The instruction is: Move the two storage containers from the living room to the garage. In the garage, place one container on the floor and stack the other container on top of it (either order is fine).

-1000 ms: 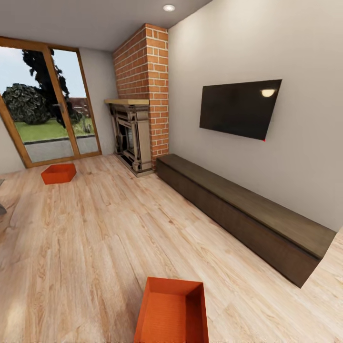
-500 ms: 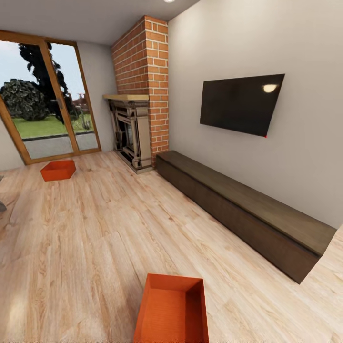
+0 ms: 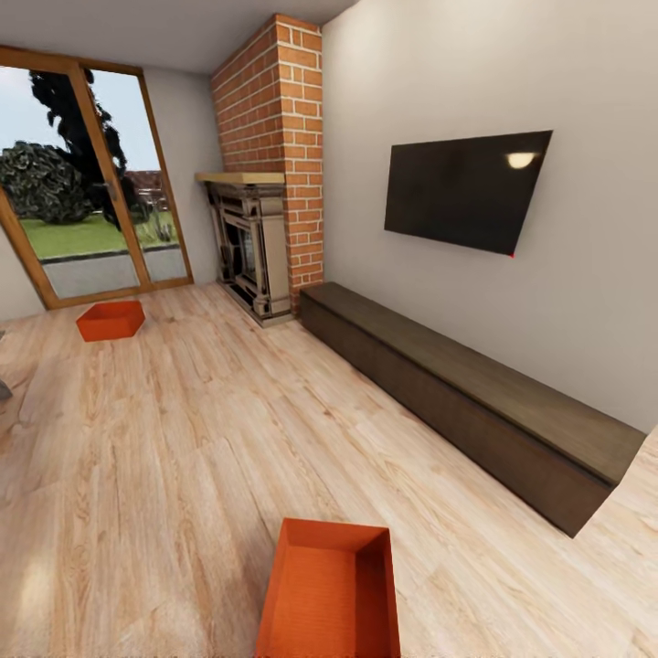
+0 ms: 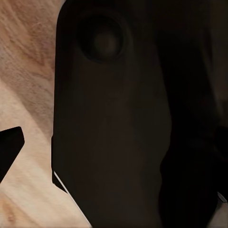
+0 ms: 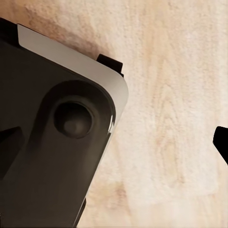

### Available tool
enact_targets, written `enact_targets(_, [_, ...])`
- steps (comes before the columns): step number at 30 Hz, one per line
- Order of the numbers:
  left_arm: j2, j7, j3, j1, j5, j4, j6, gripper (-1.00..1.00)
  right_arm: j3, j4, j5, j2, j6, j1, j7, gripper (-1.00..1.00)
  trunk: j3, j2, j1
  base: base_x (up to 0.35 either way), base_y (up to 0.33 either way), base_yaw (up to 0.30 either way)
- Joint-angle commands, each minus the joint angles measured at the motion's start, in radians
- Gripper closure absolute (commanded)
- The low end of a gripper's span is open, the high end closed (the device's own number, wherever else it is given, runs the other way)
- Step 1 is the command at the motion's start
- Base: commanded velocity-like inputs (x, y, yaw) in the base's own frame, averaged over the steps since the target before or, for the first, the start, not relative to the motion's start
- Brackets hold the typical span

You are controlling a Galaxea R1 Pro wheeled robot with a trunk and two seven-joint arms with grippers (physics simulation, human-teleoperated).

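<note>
Down at the lower edge of the head view, close under the camera: near orange-red open-topped smooth-walled plastic bin [image 3: 331,594], resting empty on the light wood plank floor [image 3: 164,457]. Well beyond it, by the wood-framed glass doors [image 3: 82,219]: second identical orange-red plastic bin [image 3: 111,320], also on the planks. Off to the side: brick fireplace column [image 3: 274,164], black wall television [image 3: 461,192], long dark wooden bench [image 3: 466,393]. Probably an approach toward the near bin; best done by rolling up squarely to one long side, stopping short of nudging it, then lowering the trunk so both arms can reach opposite walls.

From the left wrist camera: dark rounded robot body panel [image 4: 114,123] close ahead, pale plank floor beside it; a black tip at the frame edge, perhaps a finger, too little to judge. Cannot tell whether these jaws are spread or closed; no bin near them.

From the right wrist camera: dark panel with grey trim [image 5: 61,137] over plank floor, a black sliver at the edge. Same verdict: jaw opening cannot be told, no bin near them.
</note>
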Motion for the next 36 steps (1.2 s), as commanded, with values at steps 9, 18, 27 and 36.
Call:
enact_targets(9, [0.000, -0.002, 0.000, -0.001, 0.009, 0.001, -0.003, -1.00, 0.006, 0.000, -0.010, 0.000, -0.002, -0.001, 0.005, -1.00, -0.015, 0.000, 0.000, 0.000, 0.000, 0.000])
enact_targets(18, [0.000, -0.002, 0.000, -0.001, 0.009, 0.001, -0.003, -1.00, 0.006, 0.000, -0.009, 0.000, -0.002, -0.001, 0.005, -1.00, -0.029, 0.000, 0.000, 0.000, 0.000, 0.000])
enact_targets(27, [0.000, -0.002, 0.000, -0.001, 0.009, 0.001, -0.003, -1.00, 0.006, 0.000, -0.009, 0.000, -0.002, -0.001, 0.005, -1.00, -0.044, 0.000, 0.000, 0.000, 0.000, 0.000])
enact_targets(36, [0.000, -0.002, 0.000, -0.001, 0.009, 0.001, -0.003, -1.00, 0.006, 0.000, -0.009, -0.001, -0.002, -0.001, 0.005, -1.00, -0.058, 0.000, 0.000, 0.000, 0.000, 0.000])
